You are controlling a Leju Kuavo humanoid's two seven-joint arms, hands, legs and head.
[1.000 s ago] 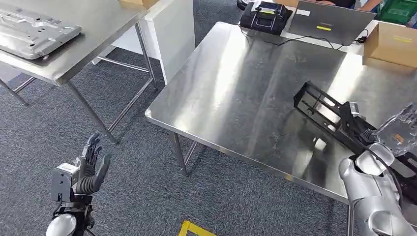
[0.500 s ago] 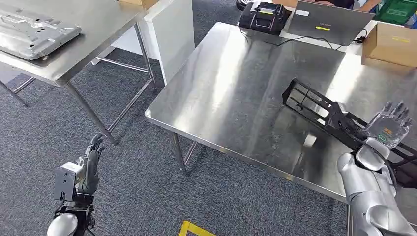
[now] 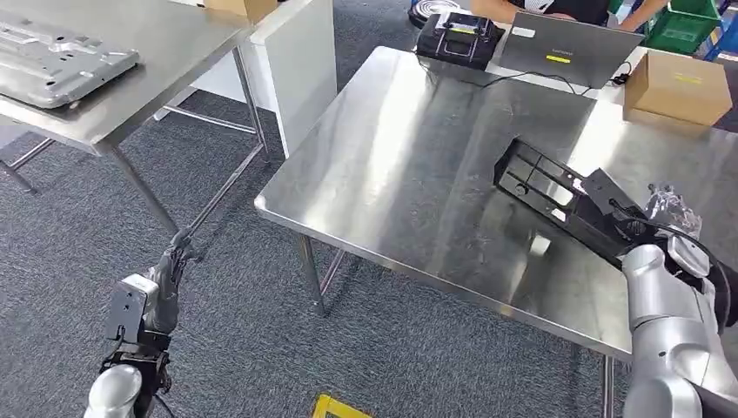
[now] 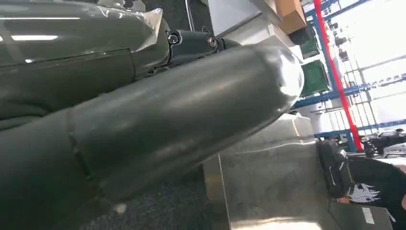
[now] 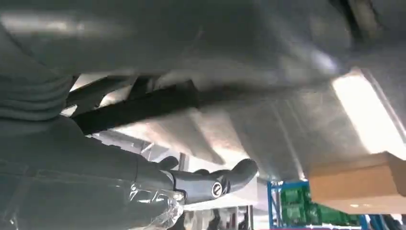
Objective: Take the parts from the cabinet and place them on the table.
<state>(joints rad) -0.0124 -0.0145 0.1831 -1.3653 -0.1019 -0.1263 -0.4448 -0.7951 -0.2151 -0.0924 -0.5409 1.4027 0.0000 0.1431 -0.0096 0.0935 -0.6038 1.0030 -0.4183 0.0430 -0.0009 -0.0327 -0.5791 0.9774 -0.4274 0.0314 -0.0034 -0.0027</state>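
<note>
Black part (image 3: 557,196) slid; diagonal, far-left.

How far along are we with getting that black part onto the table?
Done: the black frame part is out of the cabinet and lies on the steel table. In hand: the right hand is at the part's near end; whether it grips is unclear. The left hand hangs free. Left: confirm release.

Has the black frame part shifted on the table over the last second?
Yes. The black frame part has slid along the steel table, its far end drawing away from the cardboard box at the back edge.
</note>
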